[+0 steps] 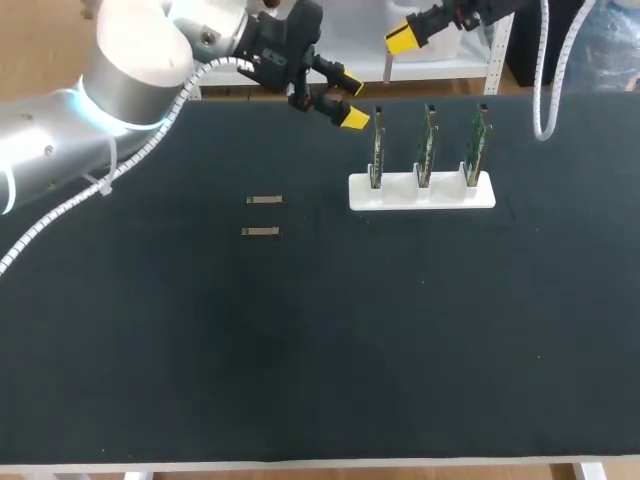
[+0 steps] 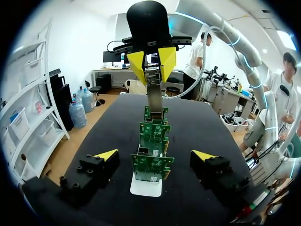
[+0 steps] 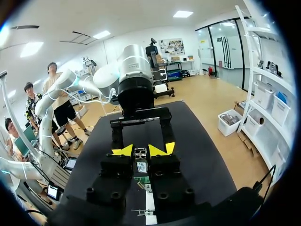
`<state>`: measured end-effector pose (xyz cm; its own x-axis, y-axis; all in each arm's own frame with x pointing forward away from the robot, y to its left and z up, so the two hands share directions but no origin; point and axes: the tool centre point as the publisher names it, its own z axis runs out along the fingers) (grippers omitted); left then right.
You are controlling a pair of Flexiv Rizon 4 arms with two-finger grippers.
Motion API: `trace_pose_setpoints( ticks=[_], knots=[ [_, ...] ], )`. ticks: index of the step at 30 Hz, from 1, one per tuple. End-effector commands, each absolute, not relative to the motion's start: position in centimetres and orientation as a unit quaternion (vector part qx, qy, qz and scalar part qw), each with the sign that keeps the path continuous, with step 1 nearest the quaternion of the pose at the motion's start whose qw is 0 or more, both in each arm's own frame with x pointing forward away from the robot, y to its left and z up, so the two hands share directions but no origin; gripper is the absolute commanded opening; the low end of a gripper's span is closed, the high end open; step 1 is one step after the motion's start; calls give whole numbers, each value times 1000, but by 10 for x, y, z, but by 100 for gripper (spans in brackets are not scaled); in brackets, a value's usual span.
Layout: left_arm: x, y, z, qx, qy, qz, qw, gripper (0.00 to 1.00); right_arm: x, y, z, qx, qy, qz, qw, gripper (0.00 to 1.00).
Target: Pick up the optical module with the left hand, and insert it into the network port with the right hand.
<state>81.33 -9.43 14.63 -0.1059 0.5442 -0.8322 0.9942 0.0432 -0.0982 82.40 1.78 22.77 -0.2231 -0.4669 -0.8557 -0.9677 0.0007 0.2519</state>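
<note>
- Gripping a small silver metal optical module between its yellow-tipped fingers, the right tool hangs above a row of boards.
- Three upright green circuit boards stand in a white slotted holder on the black worktop.
- The left tool hovers at the near end of that row, its fingers spread wide and holding nothing.
- Two more small silver modules lie flat on the worktop, one just beside the other, well apart from the holder.

Opposed wrist views sharing board rack
</note>
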Motion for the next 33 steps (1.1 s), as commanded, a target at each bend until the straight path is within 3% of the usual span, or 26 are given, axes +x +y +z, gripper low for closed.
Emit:
trace_pose_setpoints(
  ticks=[1,33],
  knots=[
    [817,-96,146,592,651,-360,312,100,823,18,228,-553,648,439,286,0],
    [818,-107,145,591,653,-353,316,100,821,14,227,-554,645,442,287,0]
  ],
)
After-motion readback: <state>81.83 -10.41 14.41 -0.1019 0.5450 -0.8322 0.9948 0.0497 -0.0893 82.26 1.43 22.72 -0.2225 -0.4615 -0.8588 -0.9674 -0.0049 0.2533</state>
